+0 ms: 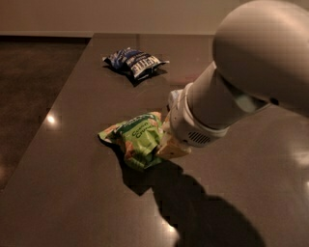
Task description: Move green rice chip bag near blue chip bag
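Table [72,202]: dark, glossy, light glints at 9 o'clock; gripper [167,146] hung near centre. Floor [29,96], perhaps stone, at 9. Pale wall [96,14] at 12.

Green bag [135,143]: bright green pouch with white lettering and chip pictures, crumpled and tilted, at mid-table [82,193], its right edge pinched in the gripper [169,144], which sits just right of it under the arm's white wrist. Blue bag [135,61]: smaller, dark blue and white, wrinkled, white block lettering, lying flat at the table's far end, well apart from the green bag.
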